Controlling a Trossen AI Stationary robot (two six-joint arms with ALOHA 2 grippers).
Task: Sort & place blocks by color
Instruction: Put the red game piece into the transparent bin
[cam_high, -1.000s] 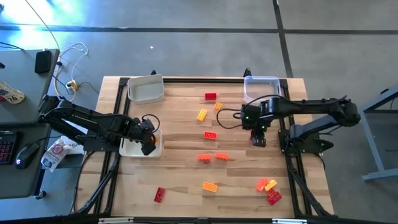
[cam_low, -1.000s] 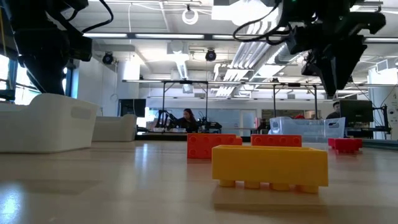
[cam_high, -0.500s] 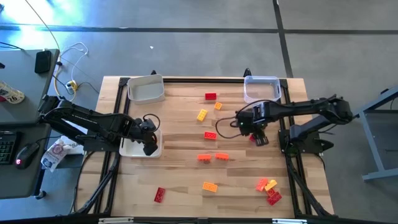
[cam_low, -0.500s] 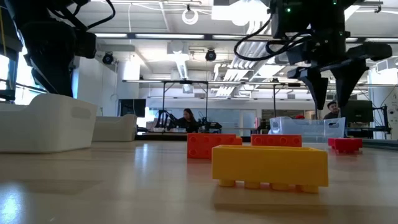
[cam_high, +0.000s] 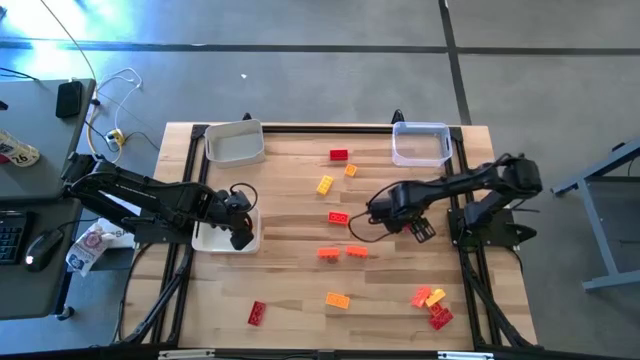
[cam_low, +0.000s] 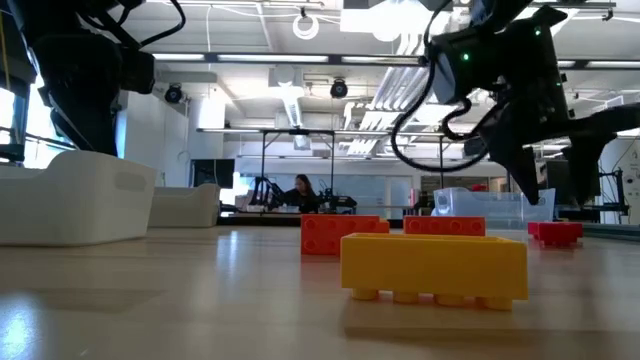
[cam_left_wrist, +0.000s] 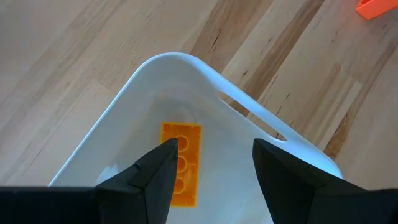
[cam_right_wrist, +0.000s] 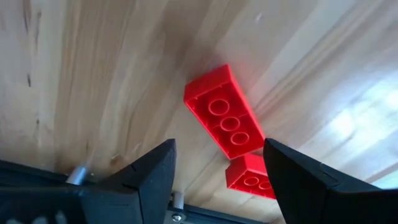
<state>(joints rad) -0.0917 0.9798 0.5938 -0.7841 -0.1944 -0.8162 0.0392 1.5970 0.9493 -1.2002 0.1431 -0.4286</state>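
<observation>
My right gripper (cam_right_wrist: 219, 143) is open and points down over the table's right half (cam_high: 395, 215). Two red blocks lie flat on the wood below it: one (cam_right_wrist: 224, 118) ahead of the fingers, the other (cam_right_wrist: 249, 177) partly hidden by the gripper. My left gripper (cam_left_wrist: 214, 142) hangs open above a white tray (cam_left_wrist: 186, 68) at the table's left (cam_high: 240, 235). An orange block (cam_left_wrist: 180, 163) lies on the tray's floor. More red, orange and yellow blocks lie spread over the table's middle, among them a red one (cam_high: 338, 217) and a yellow one (cam_low: 433, 265).
A second white tray (cam_high: 234, 142) stands at the far left and a clear tray (cam_high: 420, 143) at the far right. Two orange blocks (cam_high: 342, 253) lie mid-table, a red one (cam_high: 257, 313) near the front and a small cluster (cam_high: 430, 305) at the near right.
My right gripper has come down and moved toward the table's middle. It has rolled about its own axis and its fingers have opened. My left gripper has stayed over the white tray.
</observation>
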